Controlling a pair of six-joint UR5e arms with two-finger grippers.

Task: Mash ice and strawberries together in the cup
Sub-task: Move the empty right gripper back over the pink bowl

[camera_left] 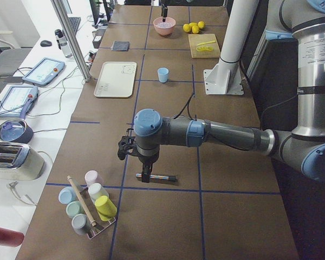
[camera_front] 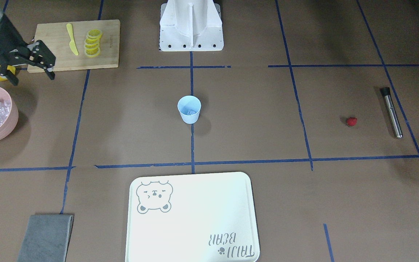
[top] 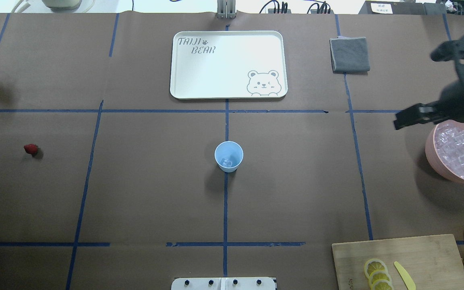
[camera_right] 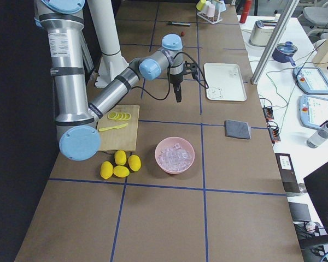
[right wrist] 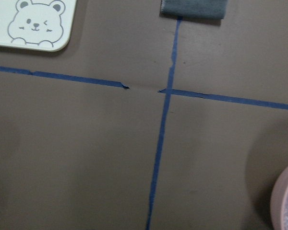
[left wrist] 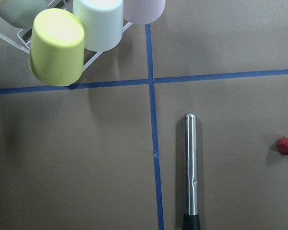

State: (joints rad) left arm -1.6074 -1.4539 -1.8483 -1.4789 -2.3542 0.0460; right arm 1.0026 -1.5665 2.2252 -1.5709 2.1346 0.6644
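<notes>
Upright at the table's centre, on the blue tape line: the cup (camera_front: 189, 109), mouth up, long axis vertical, narrower base down. Inside, at the bottom, a little ice (top: 227, 162); far more heaped in the pink bowl (camera_front: 9, 125) at the robot's right end. Strawberry (camera_front: 351, 121) alone on the brown surface at the robot's left end, well apart from the cup and outside it; too small to tell where its tip points. Near it but not touching, a metal rod (camera_front: 392, 112) flat on the table, long axis running toward and away from the robot, black end toward the robot's base. Right gripper (camera_front: 33, 78) in the air near the bowl, fingers spread wide, nothing between them. Past the bowl, nearer the robot, a wooden board (camera_front: 55, 43) with lemon slices and a yellow knife. Left gripper (camera_left: 146, 174) hanging above the rod, seen only from the side; cannot tell whether spread or closed.
</notes>
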